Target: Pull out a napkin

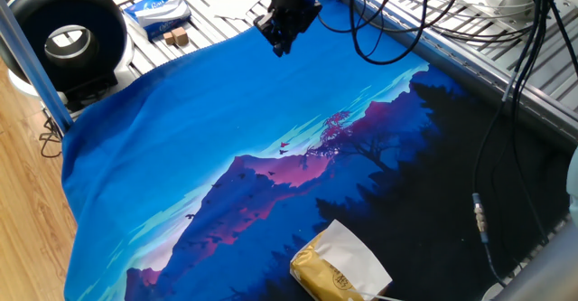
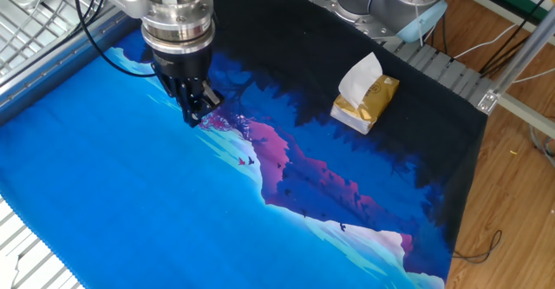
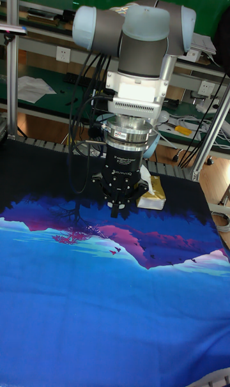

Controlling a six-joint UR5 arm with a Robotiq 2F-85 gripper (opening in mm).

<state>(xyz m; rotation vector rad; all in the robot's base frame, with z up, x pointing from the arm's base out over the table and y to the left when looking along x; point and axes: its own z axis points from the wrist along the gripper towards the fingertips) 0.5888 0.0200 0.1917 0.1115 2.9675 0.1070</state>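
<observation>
The napkin (image 1: 349, 247) is a white sheet sticking up out of the gold-yellow tissue pack (image 1: 327, 277) at the near edge of the printed cloth. In the other fixed view the napkin (image 2: 359, 75) stands upright on the pack (image 2: 368, 102) on the dark part of the cloth. My gripper (image 1: 280, 41) hangs above the blue far side of the cloth, well away from the pack, with its fingers together and nothing between them. It points straight down (image 2: 192, 114). In the tall fixed view the gripper (image 3: 115, 209) hides only part of the pack (image 3: 153, 197).
A blue-and-white packet (image 1: 155, 10) and small wooden cubes (image 1: 176, 37) lie on the metal slats beyond the cloth. A black round device (image 1: 68, 37) stands at the far left corner. Black cables (image 1: 479, 212) trail along the right side.
</observation>
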